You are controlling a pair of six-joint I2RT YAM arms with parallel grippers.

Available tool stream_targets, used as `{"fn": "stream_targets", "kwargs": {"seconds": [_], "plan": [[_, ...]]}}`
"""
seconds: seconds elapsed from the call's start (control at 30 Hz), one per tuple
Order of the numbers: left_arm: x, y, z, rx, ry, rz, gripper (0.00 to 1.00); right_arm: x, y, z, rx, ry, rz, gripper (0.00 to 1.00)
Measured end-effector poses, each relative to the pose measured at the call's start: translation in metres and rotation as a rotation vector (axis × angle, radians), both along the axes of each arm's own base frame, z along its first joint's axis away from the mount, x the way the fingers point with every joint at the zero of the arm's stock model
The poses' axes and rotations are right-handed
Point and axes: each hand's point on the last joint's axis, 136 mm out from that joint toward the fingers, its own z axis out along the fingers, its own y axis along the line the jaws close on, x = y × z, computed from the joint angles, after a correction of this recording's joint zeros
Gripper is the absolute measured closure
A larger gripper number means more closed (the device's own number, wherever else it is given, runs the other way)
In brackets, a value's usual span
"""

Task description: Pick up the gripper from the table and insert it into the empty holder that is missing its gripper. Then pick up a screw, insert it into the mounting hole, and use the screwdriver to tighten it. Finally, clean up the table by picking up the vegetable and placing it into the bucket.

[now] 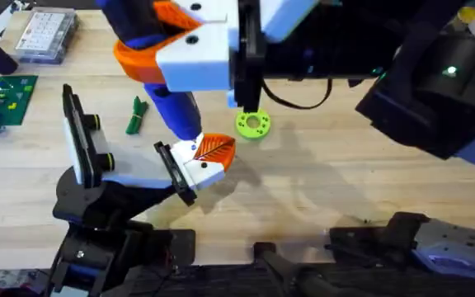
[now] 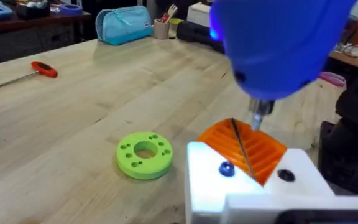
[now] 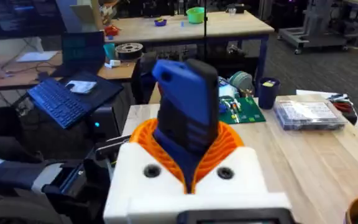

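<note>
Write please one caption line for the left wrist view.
Blue screwdriver lowers its bit onto the mounted gripper; green ring lies beside on the table.

The right arm [image 1: 361, 58] rises from its base at the lower right, passes close under the overhead camera and reaches across the middle to the left side. Its wrist is held about level, pointing to the left. The right gripper [image 3: 188, 140] has its orange fingers [image 3: 232, 143] clamped on either side of the screwdriver [image 3: 185, 106]. The left arm [image 1: 97, 243] reaches in from its base at the lower left, its white-and-orange gripper held up near the middle of the table.
</note>
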Motion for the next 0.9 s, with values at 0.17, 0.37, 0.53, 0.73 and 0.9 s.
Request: {"fn": "stream_targets", "kwargs": {"seconds": [0.17,0.37,0.53,0.73,0.9], "plan": [[0.0000,0.0000,0.0000,0.000,0.000,0.000,0.986,0.0016,0.0000,-0.0029,-0.006,-0.005,-0.010,0.974],[0.0000,0.0000,0.0000,0.000,0.000,0.000,0.986,0.0006,0.0009,-0.0038,-0.006,-0.009,-0.010,0.974],[0.0000,0.0000,0.0000,0.000,0.000,0.000,0.986,-0.0004,0.0041,-0.0047,0.000,-0.015,-0.003,0.974],[0.0000,0.0000,0.0000,0.000,0.000,0.000,0.985,0.0007,0.0071,-0.0097,-0.009,-0.006,0.000,0.974],[0.0000,0.0000,0.0000,0.000,0.000,0.000,0.985,0.0002,0.0076,-0.0112,-0.011,-0.005,0.002,0.974]]}}
